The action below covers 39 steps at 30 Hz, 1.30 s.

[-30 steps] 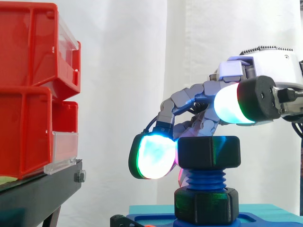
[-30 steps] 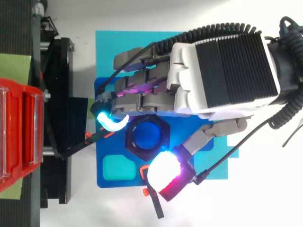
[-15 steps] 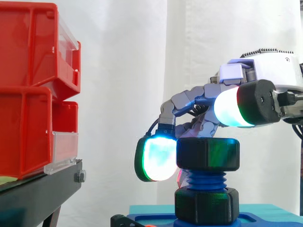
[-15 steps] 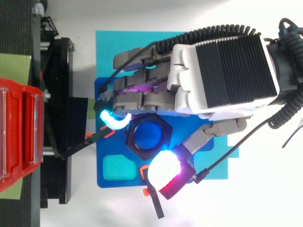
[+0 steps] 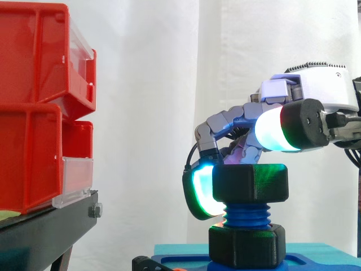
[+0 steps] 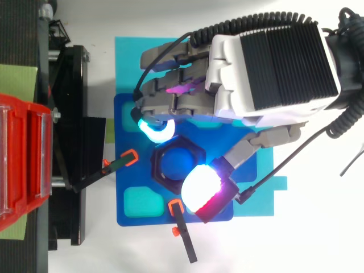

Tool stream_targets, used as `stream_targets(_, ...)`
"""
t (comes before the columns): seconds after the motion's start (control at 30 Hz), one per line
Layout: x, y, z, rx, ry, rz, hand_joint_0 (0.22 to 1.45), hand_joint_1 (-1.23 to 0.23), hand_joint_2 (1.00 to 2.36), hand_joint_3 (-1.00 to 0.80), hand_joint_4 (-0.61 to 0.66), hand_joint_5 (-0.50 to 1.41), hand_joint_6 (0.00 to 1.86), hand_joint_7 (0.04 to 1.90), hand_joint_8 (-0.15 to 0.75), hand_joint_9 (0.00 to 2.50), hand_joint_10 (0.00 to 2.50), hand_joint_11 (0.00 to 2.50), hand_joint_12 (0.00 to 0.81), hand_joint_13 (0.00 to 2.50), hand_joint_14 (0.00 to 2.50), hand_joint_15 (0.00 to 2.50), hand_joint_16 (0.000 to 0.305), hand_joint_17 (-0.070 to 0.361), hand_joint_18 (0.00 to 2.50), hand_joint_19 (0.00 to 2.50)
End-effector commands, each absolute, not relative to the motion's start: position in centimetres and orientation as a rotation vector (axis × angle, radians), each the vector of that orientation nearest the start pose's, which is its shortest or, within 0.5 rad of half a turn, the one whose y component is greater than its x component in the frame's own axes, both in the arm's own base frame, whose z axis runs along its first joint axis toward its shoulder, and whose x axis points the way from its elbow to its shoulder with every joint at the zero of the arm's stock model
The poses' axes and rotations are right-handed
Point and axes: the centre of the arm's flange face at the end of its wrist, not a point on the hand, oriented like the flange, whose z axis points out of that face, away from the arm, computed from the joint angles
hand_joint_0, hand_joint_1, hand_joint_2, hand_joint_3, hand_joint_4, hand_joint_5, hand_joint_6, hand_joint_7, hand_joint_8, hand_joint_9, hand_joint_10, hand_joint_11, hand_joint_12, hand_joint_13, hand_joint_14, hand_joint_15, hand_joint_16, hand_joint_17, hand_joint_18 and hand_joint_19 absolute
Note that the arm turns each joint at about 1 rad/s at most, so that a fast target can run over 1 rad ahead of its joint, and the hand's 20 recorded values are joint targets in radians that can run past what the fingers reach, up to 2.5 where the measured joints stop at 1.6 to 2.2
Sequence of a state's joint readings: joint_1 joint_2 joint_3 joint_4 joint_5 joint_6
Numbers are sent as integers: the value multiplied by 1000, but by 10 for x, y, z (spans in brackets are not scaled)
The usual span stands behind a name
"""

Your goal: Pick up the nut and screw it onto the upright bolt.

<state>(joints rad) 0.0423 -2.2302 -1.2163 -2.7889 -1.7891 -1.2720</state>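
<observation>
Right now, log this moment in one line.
step: screw-on | hand: one finger against nut's side, thumb above | nut: level on upright bolt, threads bare below | second nut: at bolt base

The arm enters from the right, with the wrist held about level and the back of the hand (image 6: 273, 62) turned upward. The fingers (image 5: 223, 120) point to the left and curl downward at their ends. One cyan-glowing pad (image 5: 200, 189) hangs lowest and lies against the far left side of the nut (image 5: 250, 182). The other fingers are bent in the same way on the far side, with a magenta glow between them. The thumb (image 6: 200, 187) stretches out on the near side. Its white pad is above the near right corner of the nut, and I cannot tell if it touches.
</observation>
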Motion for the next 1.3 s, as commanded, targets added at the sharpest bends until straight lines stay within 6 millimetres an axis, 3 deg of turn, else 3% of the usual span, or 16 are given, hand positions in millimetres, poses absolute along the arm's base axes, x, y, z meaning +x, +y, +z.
stream_targets(0.0,740,-86,287,18,1538,440,547,-264,1000,-500,150,52,501,1401,294,1251,0,29,188,902,0,0,13,29,522,0)
stream_targets(0.07,739,-88,286,21,1542,438,547,-266,1000,-500,141,64,501,1439,287,1301,0,22,179,934,0,0,11,25,554,0)
stream_targets(0.17,738,-92,286,21,1543,437,549,-267,1000,-500,117,66,548,1351,282,1393,0,41,167,991,0,0,9,21,628,0)
stream_targets(0.53,743,-103,303,-13,1496,454,550,-265,1000,-500,89,74,586,1267,247,1524,0,65,133,1095,0,0,6,14,763,0)
stream_targets(0.7,746,-109,315,-37,1474,465,541,-254,1000,-500,142,70,501,1404,266,1479,1,78,152,1064,0,0,10,22,713,0)
stream_targets(0.87,747,-112,320,-45,1456,467,535,-239,1000,-500,245,3,505,1170,265,1373,3,76,173,998,0,0,18,39,680,8)
stream_targets(1.07,748,-108,316,-55,1428,466,531,-236,1000,-500,280,-47,504,949,262,1269,0,33,182,945,0,0,21,48,665,30)
stream_targets(1.27,750,-97,305,-72,1384,474,527,-231,1000,-500,271,-67,503,875,250,1198,0,11,186,911,0,0,23,52,649,42)
